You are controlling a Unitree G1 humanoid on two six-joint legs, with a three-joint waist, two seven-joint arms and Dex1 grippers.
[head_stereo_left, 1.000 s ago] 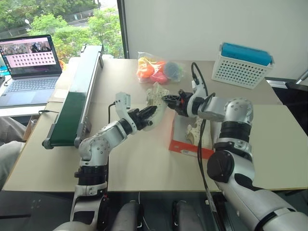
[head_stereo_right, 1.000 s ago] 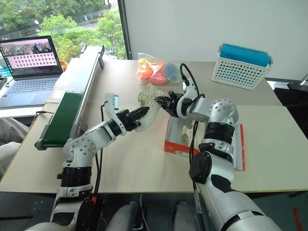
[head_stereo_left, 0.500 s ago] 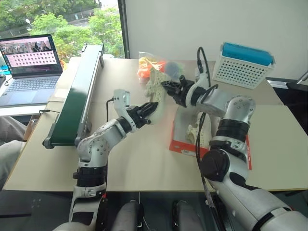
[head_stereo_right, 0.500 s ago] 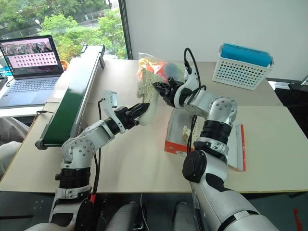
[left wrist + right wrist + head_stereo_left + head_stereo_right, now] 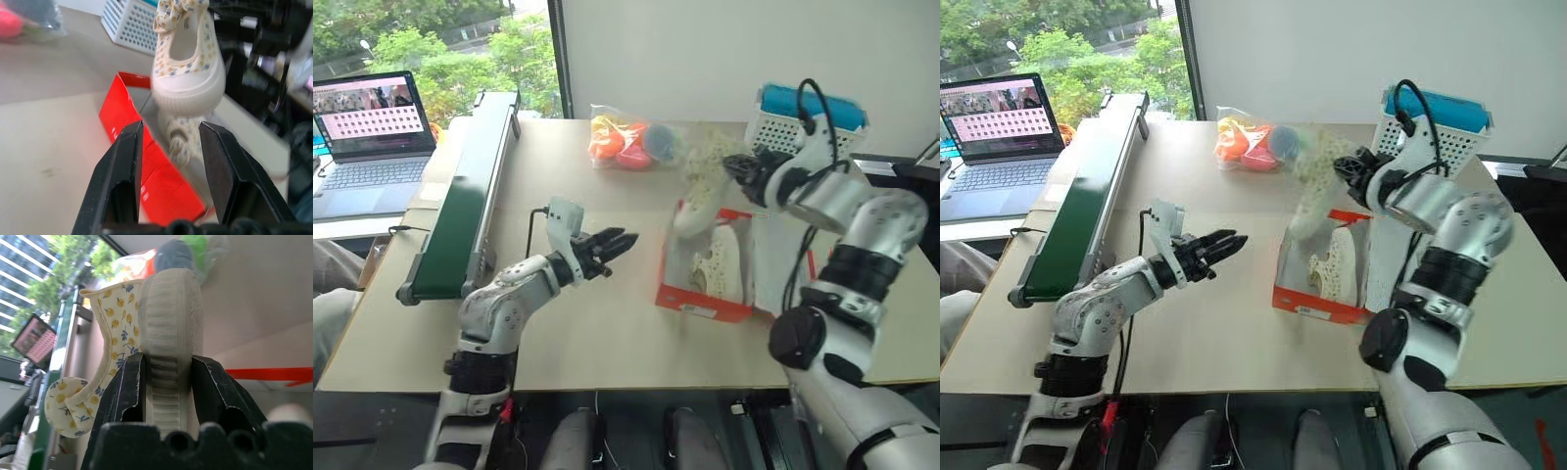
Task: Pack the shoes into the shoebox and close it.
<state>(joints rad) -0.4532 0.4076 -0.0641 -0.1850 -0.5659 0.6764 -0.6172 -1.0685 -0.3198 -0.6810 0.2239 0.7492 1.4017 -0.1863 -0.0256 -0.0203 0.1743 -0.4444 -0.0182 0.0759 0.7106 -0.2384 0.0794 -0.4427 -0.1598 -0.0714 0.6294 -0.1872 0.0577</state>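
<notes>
My right gripper (image 5: 736, 168) is shut on the heel end of one cream, flower-patterned shoe (image 5: 700, 188), which hangs toe-down over the far end of the red-orange shoebox (image 5: 700, 299). In the right wrist view the fingers (image 5: 128, 382) clamp the ribbed sole (image 5: 168, 328). The other shoe (image 5: 720, 264) lies inside the box on white paper. The box stands open, with its lid (image 5: 781, 262) lying off to its right. My left gripper (image 5: 623, 240) is open and empty, level above the table to the left of the box; its fingers (image 5: 124, 166) frame the hanging shoe (image 5: 188, 63) from a distance.
A clear bag of orange, pink and blue items (image 5: 631, 142) lies at the back of the table. A white perforated basket with a blue top (image 5: 798, 132) stands at the back right. A green conveyor (image 5: 470, 186) runs along the left side, with a laptop (image 5: 372, 127) beyond it.
My left gripper opened and stayed about where it was. My right gripper carried the shoe to the right and up, from beside the bag to over the box.
</notes>
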